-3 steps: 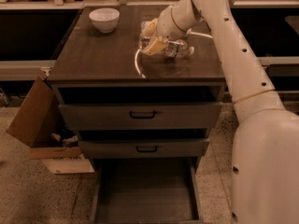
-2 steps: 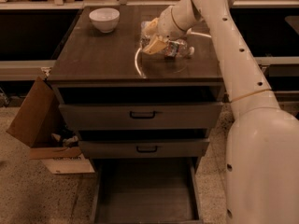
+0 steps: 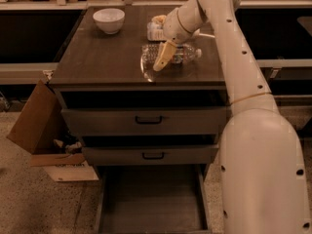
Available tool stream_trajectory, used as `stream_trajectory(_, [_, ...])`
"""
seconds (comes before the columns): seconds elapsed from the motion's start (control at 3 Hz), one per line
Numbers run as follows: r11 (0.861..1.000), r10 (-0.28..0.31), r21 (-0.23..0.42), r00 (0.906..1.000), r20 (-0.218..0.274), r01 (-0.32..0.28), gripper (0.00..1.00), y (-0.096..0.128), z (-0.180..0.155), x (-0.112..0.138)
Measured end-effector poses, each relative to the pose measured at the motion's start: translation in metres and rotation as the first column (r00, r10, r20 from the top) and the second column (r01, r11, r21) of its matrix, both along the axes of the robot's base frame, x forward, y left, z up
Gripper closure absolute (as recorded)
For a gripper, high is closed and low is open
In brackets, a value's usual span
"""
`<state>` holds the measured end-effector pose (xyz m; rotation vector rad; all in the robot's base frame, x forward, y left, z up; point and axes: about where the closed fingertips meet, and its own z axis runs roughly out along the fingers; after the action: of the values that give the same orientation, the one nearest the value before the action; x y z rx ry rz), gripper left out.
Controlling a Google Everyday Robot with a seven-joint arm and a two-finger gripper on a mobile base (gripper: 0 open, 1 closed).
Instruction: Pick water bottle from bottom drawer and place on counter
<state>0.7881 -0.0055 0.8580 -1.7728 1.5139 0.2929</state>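
The water bottle, small, clear and ribbed, lies on its side on the dark wood-grain counter, right of the middle, with its cap to the right. My gripper comes down from the white arm at the upper right and sits across the bottle's left half, right at the counter surface. The bottom drawer is pulled out below, and its flat dark floor is bare.
A white bowl stands at the counter's back left. A clear item with a white label sits just behind my gripper. Two shut drawers with black handles are above the bottom one. A cardboard box stands on the floor at left.
My gripper has opened wider over the bottle. The bottle and the rest of the scene have hardly moved.
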Motion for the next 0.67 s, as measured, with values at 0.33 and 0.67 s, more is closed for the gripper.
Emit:
stream_trajectory(0.33, [1.000,-0.020,-0.004,0.9995,0.023,0.021,0.00,-0.015,0.017,-0.001])
stream_trajectory(0.67, [0.996,-0.077,-0.038,0.9940,0.078,0.080,0.00,-0.037,0.039,-0.003])
